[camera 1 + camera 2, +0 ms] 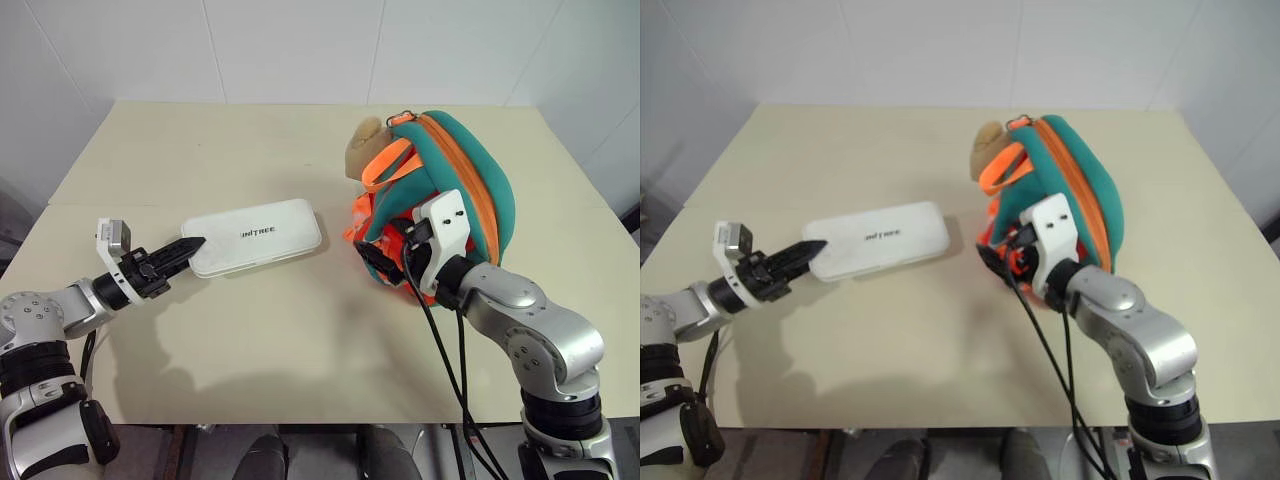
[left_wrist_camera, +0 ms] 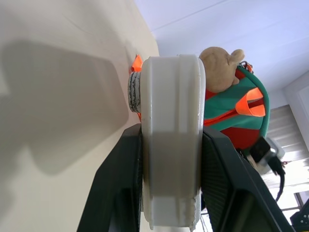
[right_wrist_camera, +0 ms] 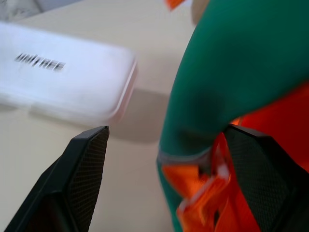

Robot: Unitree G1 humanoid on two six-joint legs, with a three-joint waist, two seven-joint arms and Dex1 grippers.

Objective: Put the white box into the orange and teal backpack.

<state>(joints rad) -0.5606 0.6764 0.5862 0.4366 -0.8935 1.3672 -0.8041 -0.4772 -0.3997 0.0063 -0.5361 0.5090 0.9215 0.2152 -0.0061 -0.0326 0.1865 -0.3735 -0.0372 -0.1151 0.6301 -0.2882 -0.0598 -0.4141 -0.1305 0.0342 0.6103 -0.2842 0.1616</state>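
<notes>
Head views: the white box (image 1: 254, 236) is held level just above the cream table (image 1: 250, 150), "UNITREE" lettering up. The left gripper (image 1: 190, 247) has its black fingers closed on the box's left end. The orange and teal backpack (image 1: 455, 185) stands well to the box's right, a bare stretch of table between them, a beige pom-pom (image 1: 365, 146) at its top beside an orange strap (image 1: 392, 163). The right gripper (image 1: 372, 258) sits at the backpack's lower front, among orange fabric.

Left wrist view: the box's end (image 2: 171, 140) is clamped edge-on between the two black fingers (image 2: 118, 183) — both pads press its flat faces. Beyond it stand the backpack (image 2: 241, 113) and pom-pom (image 2: 219, 67).

Right wrist view: the fingers (image 3: 79, 169) are spread wide and hold nothing (a teal fold with orange trim (image 3: 227, 96) lies between them, whether touching I cannot tell). The box (image 3: 63, 72) is held above the table beyond.
</notes>
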